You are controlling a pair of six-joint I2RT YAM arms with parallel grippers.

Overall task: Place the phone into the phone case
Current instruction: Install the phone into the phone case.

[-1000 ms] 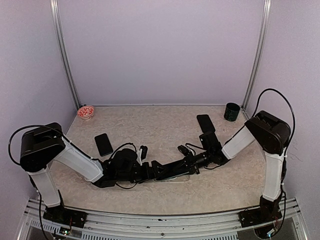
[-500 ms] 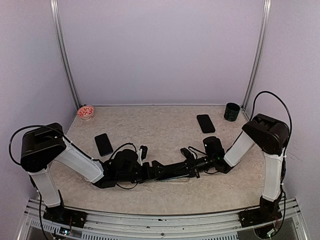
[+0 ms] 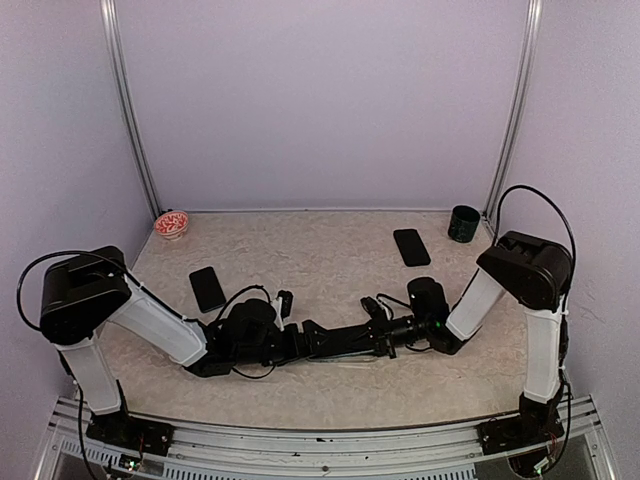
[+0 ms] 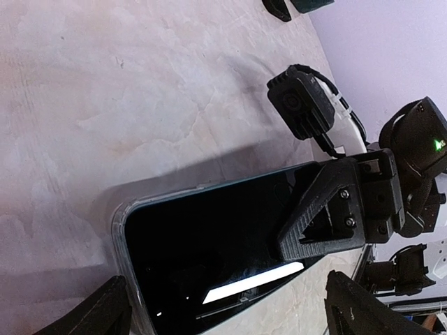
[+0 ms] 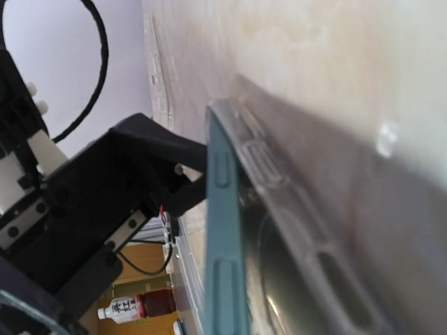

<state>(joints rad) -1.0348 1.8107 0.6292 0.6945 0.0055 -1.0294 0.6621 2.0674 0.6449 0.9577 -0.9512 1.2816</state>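
The phone (image 4: 209, 237) lies only partly in the clear phone case (image 4: 120, 222) on the surface (image 3: 330, 260), front centre between both arms. The left tool (image 4: 227, 314) is spread wide astride one end, gripping nothing. The right tool (image 4: 307, 223), clenched, grips the other end.

Left arm (image 3: 155, 322) and right arm (image 3: 470, 300) stretch low and inward — left tool (image 4: 227, 307) spread wide, right tool (image 4: 328, 216) closed.

glossy black phone (image 4: 209, 237), clear plastic case (image 4: 120, 223), matt marbled table (image 4: 105, 84)
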